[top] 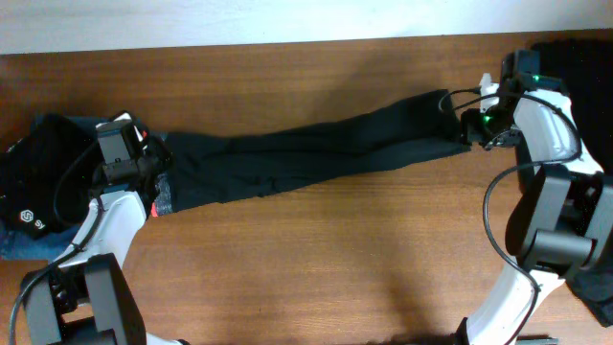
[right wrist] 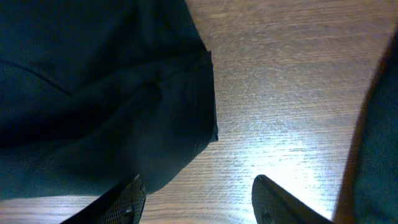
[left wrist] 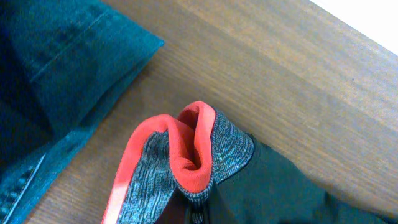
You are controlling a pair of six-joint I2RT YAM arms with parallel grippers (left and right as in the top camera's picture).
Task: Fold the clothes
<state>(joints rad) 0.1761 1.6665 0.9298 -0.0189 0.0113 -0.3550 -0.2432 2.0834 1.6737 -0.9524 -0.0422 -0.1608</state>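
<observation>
**Laying out, before the first fold**

Concerns the black trousers, spread long across the table, with the red and grey waistband at left and the leg ends at far right. Held at the waistband by the left gripper, closed tightly on the bunched band. Met at the leg ends by the right gripper, with fingers well apart, bare wood between them and the cloth edge just beside one finger; nothing gripped there.

Seems to be the laying-out step, with no fold made yet. Calls next, probably, for closing the right fingers on the leg ends, then carrying them toward the waistband to halve the length, keeping both legs together.

Leaves wide bare wood on the near side for this move. Offers less room at left, with blue jeans and another dark garment just beside the waistband, and at far right, with a black pile close to the right arm. Better to avoid catching these along the way.
</observation>
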